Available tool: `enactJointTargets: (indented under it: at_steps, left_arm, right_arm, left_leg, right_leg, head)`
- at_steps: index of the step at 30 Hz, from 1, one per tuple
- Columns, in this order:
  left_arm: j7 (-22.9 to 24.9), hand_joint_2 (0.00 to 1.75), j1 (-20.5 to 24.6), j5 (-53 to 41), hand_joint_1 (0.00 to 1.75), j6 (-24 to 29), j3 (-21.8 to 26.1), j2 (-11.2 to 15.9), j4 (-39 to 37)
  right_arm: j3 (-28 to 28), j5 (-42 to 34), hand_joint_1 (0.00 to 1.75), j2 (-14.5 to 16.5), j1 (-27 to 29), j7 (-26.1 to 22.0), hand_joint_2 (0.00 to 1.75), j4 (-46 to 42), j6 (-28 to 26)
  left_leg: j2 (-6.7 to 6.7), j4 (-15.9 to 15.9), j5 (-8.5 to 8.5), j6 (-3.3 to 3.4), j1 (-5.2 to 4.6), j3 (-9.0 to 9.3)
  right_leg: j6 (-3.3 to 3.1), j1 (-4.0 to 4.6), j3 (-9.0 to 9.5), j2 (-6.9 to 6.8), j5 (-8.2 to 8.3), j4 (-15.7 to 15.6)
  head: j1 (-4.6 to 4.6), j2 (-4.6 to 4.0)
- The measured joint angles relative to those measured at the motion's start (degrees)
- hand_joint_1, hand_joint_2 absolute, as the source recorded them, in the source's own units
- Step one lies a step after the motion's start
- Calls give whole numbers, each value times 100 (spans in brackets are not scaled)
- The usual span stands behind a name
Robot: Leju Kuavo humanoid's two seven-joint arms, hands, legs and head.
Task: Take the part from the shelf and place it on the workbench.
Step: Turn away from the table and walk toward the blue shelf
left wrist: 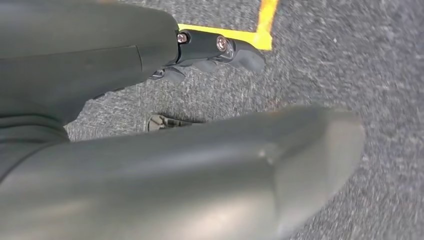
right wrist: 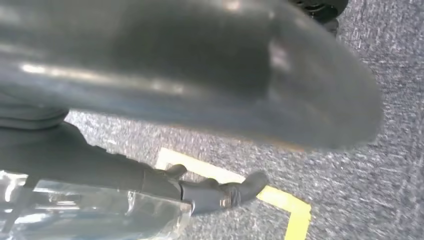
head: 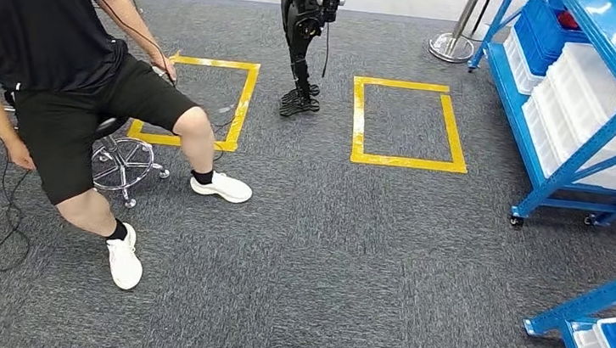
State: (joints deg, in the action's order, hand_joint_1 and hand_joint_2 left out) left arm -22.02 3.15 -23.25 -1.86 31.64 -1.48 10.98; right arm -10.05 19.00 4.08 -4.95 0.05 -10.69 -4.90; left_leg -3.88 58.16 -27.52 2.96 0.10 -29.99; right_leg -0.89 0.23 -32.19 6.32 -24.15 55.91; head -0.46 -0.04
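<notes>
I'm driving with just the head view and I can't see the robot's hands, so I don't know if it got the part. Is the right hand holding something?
Observer: No. In the right wrist view, the right hand is empty, with clear crinkled plastic beside its dark fingers.
Operator: And the left hand?
Observer: The left hand holds nothing, with its thumb apart from its fingers.
Operator: What's below it?
Observer: A corner of yellow floor tape on the grey carpet.

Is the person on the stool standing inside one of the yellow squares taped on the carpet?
No. In the head view the person sits on a stool with both shoes on bare grey carpet, outside the yellow squares.
</notes>
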Motion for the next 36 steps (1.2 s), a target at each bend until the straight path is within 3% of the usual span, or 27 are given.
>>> enactJointTargets:
  at_steps: [2,3,5,7,9,10,12,13,14,16,18,20,22,24,25,26,27,29,31,33,34,36]
  left_arm:
    - [2,0,15,2,0,3,1,13,2]
    - [3,0,25,4,0,4,1,12,4]
    - [3,0,30,4,0,3,2,-1,6]
    - [4,0,14,1,0,1,2,-12,6]
    - [5,0,3,1,0,1,3,-17,6]
    - [5,0,2,1,0,0,3,-21,6]
    - [5,0,3,-1,0,-1,3,-30,6]
    - [6,0,2,-1,0,0,3,-26,8]
    - [6,0,1,-1,0,4,3,-20,10]
    - [5,0,12,-5,0,13,2,-10,15]
    - [4,0,33,-9,0,19,2,-24,16]
    - [4,0,43,-11,0,29,2,-35,17]
    - [3,0,25,-10,0,50,2,-39,17]
    - [2,0,0,-8,0,75,3,-40,17]
    - [-4,0,-4,-8,0,91,3,-40,17]
    - [-21,0,-5,-8,0,109,3,-42,17]
    - [-47,0,-4,-12,0,127,3,-42,17]
    - [-104,0,1,-33,0,155,3,-35,17]
    - [-137,0,14,-53,0,177,3,-24,21]
    - [-152,0,34,-57,0,207,4,-22,30]
    - [-155,0,44,-59,0,219,5,-29,34]
    - [-160,0,45,-63,0,235,5,-45,36]
  right_arm:
    - [0,0,0,15,10,1,0,0,3]
    - [0,1,0,16,16,2,0,0,5]
    - [0,0,0,7,10,2,0,0,7]
    - [0,0,0,-6,-11,2,0,0,7]
    - [0,0,0,-19,-11,2,0,0,7]
    - [0,-1,0,-27,-2,2,0,0,7]
    - [0,0,0,-39,9,2,0,0,7]
    - [0,1,0,-35,-2,2,0,0,7]
    - [0,2,0,-30,-14,0,0,-1,4]
    - [0,7,0,-22,-22,-4,0,-1,-7]
    - [0,16,0,-35,0,-7,0,0,-26]
    - [0,28,0,-41,19,-7,0,0,-41]
    - [0,52,0,-38,28,-7,0,0,-45]
    - [0,80,0,-34,36,-5,0,0,-46]
    - [0,90,0,-35,44,-1,0,0,-46]
    - [0,97,0,-36,52,4,0,0,-50]
    - [0,103,0,-36,56,10,0,0,-57]
    - [0,117,0,-24,51,17,0,0,-78]
    - [0,128,0,-5,44,20,0,1,-94]
    - [-1,133,0,4,51,21,0,2,-105]
    - [-1,134,0,2,55,21,0,2,-110]
    - [-3,136,0,-9,44,20,0,2,-117]
  left_leg:
    - [64,-94,30,69,-36,29]
    - [134,-184,83,85,-31,63]
    - [276,-397,210,129,-10,132]
    - [433,-483,270,139,-2,137]
    - [600,-478,277,109,-2,103]
    - [677,-469,276,82,7,88]
    - [820,-407,251,-5,42,56]
    - [886,-354,219,-65,50,32]
    - [953,-283,176,-129,51,13]
    - [1063,-189,113,-228,47,0]
    - [1124,-142,81,-286,93,13]
    - [908,101,-129,-329,155,-69]
    - [558,781,-559,-341,175,-358]
    - [416,1488,-848,-309,164,-697]
    - [393,1598,-833,-275,156,-764]
    - [368,1484,-706,-226,141,-719]
    - [316,1168,-507,-166,118,-570]
    - [56,398,-167,-31,51,-188]
    - [-84,50,-68,56,-11,-23]
    - [44,-35,-9,105,-29,-9]
    - [114,-119,51,113,-25,13]
    - [269,-282,176,136,-9,41]
  right_leg:
    - [65,-12,-25,105,45,-40]
    - [89,-8,-48,81,56,-40]
    - [84,18,-212,-165,-81,202]
    - [51,-7,-560,-452,-409,883]
    - [109,-83,-824,-546,-618,1464]
    - [177,-134,-806,-580,-606,1472]
    - [357,-237,-418,-729,-386,837]
    - [416,-259,-189,-859,-287,468]
    - [428,-270,-29,-952,-213,190]
    - [342,-234,32,-990,-189,72]
    - [242,-231,1,-853,-169,88]
    - [159,-245,-12,-724,-134,90]
    - [89,-215,-36,-592,-97,88]
    - [42,-154,-69,-436,-68,90]
    - [24,-124,-81,-356,-55,91]
    - [10,-98,-87,-275,-41,91]
    - [1,-80,-89,-196,-27,90]
    - [6,-59,-97,-57,9,90]
    - [46,-60,-129,55,46,86]
    - [112,-58,-177,129,93,68]
    - [131,-46,-220,56,86,97]
    - [118,-27,-415,-262,-119,424]
  head:
    - [-9,0]
    - [-10,0]
    - [8,0]
    - [30,0]
    - [39,0]
    - [40,0]
    - [44,0]
    - [49,0]
    - [52,0]
    - [44,0]
    - [27,1]
    - [17,1]
    - [0,0]
    - [-10,0]
    - [-9,0]
    - [-8,0]
    - [-6,0]
    - [-4,0]
    - [-7,0]
    - [-12,0]
    - [-6,0]
    - [28,0]
